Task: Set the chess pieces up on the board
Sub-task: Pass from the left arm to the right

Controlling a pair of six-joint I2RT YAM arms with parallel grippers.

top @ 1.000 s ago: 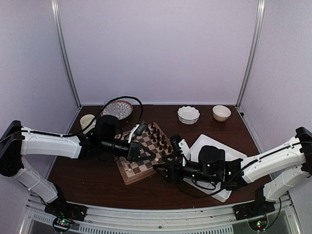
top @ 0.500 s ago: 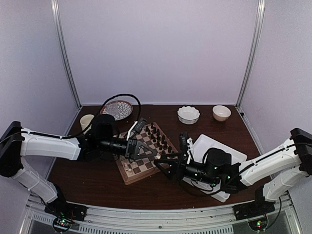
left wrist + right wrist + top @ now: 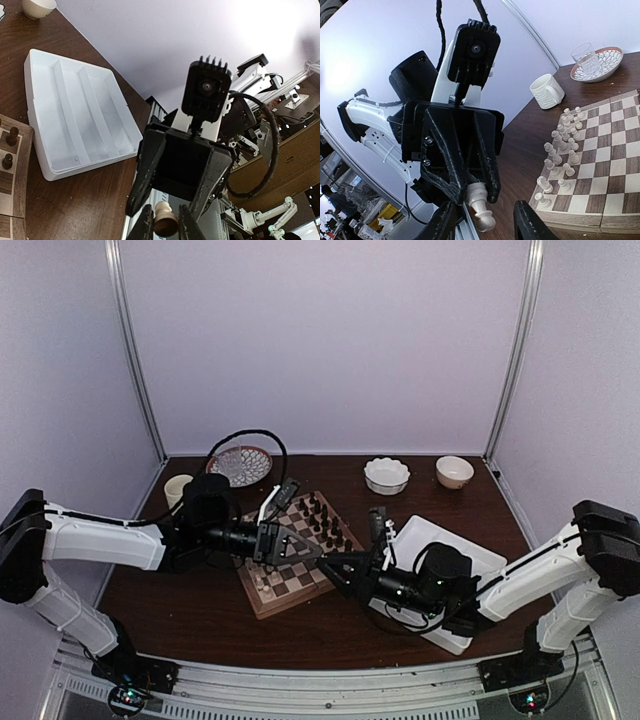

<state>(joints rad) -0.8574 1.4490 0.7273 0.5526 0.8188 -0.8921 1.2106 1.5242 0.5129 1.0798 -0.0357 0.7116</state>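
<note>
- The left tool [image 3: 165, 226] is clamped on a single cream chess piece [image 3: 164, 220], low in the centre of its own wrist view. The piece is held in the air, not standing on any square.
- The right tool [image 3: 487, 222] faces it head-on. Its jaws stand apart, one to each side of the held piece, and there is a gap between them and the piece.
- From overhead, the two tools meet nose to nose over the lower right edge of the board [image 3: 290, 585].
- The board lies turned at an angle in the middle of the bench [image 3: 200, 610].
- More cream chess pieces [image 3: 560, 155] stand in two rows along one side of the board, at the right of the right wrist view.
- Dark pieces [image 3: 325, 525] stand along the board's upper right side.
- A white tray [image 3: 75, 120] with long compartments lies just right of the board, partly under the right arm.
- Further back, at upper left, are a cream mug [image 3: 180, 488] and a patterned plate [image 3: 240, 462] with a glass [image 3: 585, 59] on it.
- Two pale bowls [image 3: 386, 475] sit by the back wall at upper right.
</note>
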